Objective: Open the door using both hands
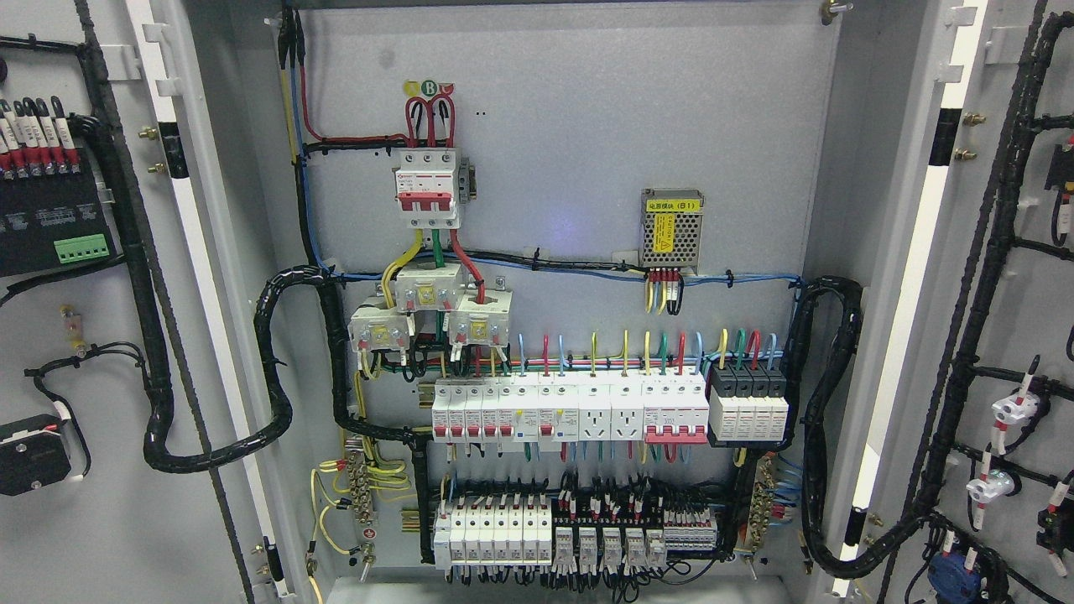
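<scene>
An electrical cabinet fills the head view, seen straight on, with both of its doors already swung wide. No robot hand appears anywhere in the picture, and neither arm comes in from the lower corners or bottom edge, so whether either robot hand is apart, together or clamped on anything cannot be told. With no robot hand in view to measure from, places are given by the picture's sides.

The left door (pixel 126 520) stands open at the far left, its inner face toward the camera, carrying a black module with a green terminal strip (pixel 81 248) and a thick black cable loom (pixel 159 403). The right door (pixel 1036 335) stands open at the far right, also showing its inner face, with black wiring and small white fittings.

Between them the grey back panel (pixel 587 151) is fully exposed. Near its top sits a red-and-white main breaker (pixel 428 186), with a small perforated power supply (pixel 671 231) to its right. Lower down runs a long row of white breakers (pixel 570 411), and below that a second row of terminals and relays (pixel 579 537).

Judging by how the doors lie, the opening step looks finished: both leaves are clear of the cabinet mouth. Any next move probably calls for nothing more than keeping both arms clear of the exposed wiring, or a slight further push on either door if it should stand wider.
</scene>
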Motion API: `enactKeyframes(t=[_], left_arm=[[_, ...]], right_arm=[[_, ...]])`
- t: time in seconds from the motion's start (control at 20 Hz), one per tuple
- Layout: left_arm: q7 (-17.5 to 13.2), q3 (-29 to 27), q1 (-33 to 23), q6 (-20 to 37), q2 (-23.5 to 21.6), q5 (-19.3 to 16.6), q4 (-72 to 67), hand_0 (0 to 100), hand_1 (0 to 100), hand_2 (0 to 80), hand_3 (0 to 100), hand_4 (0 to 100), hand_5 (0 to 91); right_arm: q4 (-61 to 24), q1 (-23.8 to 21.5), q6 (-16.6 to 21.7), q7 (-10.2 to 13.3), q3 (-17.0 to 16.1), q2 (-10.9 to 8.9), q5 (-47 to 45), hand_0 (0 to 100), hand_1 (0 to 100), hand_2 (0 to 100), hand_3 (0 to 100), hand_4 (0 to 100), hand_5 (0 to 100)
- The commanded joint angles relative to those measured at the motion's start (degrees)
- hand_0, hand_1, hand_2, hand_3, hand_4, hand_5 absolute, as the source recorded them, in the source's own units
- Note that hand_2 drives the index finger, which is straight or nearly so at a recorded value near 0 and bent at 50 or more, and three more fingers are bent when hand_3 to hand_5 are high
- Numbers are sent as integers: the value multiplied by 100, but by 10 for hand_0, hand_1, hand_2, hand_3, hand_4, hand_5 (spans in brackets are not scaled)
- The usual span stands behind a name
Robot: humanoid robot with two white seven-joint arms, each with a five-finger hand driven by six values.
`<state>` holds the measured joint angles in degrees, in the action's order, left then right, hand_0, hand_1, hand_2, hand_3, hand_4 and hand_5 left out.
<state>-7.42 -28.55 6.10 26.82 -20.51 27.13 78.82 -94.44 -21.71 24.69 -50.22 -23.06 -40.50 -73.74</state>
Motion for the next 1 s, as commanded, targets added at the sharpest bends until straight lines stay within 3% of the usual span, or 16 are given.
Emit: enactKeyframes(t=[0.0,0.1,0.3,0.95], left_arm=[[-5,16,-4,60,-41,12,11,0,0,0,0,42,0],[-5,34,-4,60,-41,12,28,0,0,0,0,42,0],[-5,69,-30,60,-41,21,46,0,0,0,0,43,0],[-5,218,-47,69,-32,38,125,0,0,0,0,43,0]], right_arm=[[311,35,-17,-32,-93,-98,-114,0,0,0,0,0,0],[452,61,-17,-41,-137,-89,-114,0,0,0,0,0,0],[611,167,-17,-339,-181,-89,-114,0,0,0,0,0,0],[883,281,-87,-357,-357,-46,-123,0,0,0,0,0,0]])
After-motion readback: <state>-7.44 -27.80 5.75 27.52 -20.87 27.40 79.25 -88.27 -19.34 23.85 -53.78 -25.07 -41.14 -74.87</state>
